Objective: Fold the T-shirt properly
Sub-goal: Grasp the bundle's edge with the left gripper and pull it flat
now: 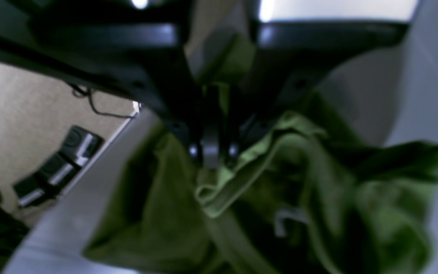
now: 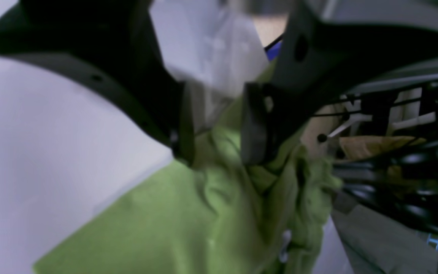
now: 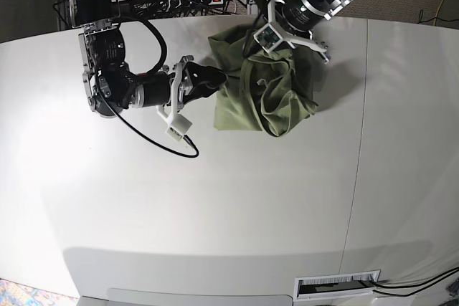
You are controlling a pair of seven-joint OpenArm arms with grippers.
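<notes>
T-shirt [image 3: 265, 94] bunched on table [image 3: 215, 198]; left gripper [image 1: 211, 152] jaws pinching fabric, right gripper [image 2: 217, 148] jaws spread around fold.

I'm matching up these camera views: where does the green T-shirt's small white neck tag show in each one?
Left wrist: small white neck tag, lower centre, amid dark folds.
Right wrist: tag, bottom centre-right, at the bunched edge.
Base: too small to make out.
Shared landmark: the crumpled sage-green cotton T-shirt on the white table.
</notes>
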